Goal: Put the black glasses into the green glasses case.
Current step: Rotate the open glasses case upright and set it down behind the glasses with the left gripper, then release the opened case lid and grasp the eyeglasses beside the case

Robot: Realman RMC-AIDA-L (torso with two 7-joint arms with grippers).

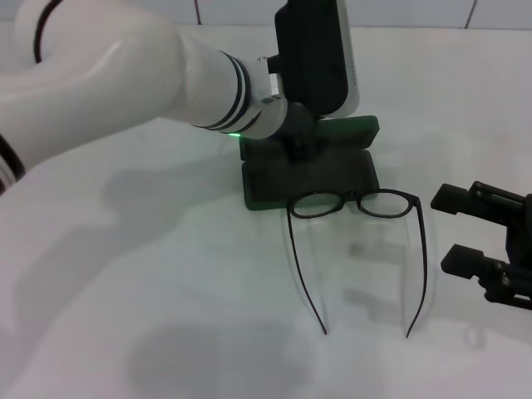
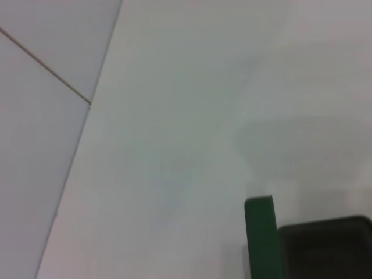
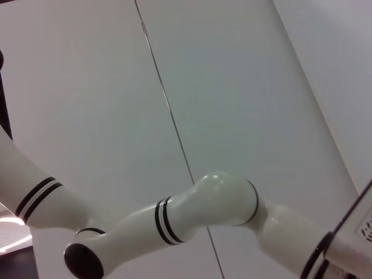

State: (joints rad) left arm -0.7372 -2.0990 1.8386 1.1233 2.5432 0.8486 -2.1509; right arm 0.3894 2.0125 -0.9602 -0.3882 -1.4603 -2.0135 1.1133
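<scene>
The green glasses case (image 1: 332,173) lies open at the table's middle, its lid standing up at the back. Its green edge (image 2: 260,238) and dark inside also show in the left wrist view. The black glasses (image 1: 356,202) rest on the table right in front of the case, lenses at its front edge, temple arms unfolded and pointing toward me. My left gripper (image 1: 296,140) is down at the case's back left part, its fingers hidden behind the wrist. My right gripper (image 1: 455,230) is open and empty, just right of the glasses.
The white table (image 1: 166,274) stretches wide to the left and front of the glasses. My left arm (image 1: 125,83) reaches across the back left of the table. The right wrist view shows only that arm (image 3: 221,203) and a wall.
</scene>
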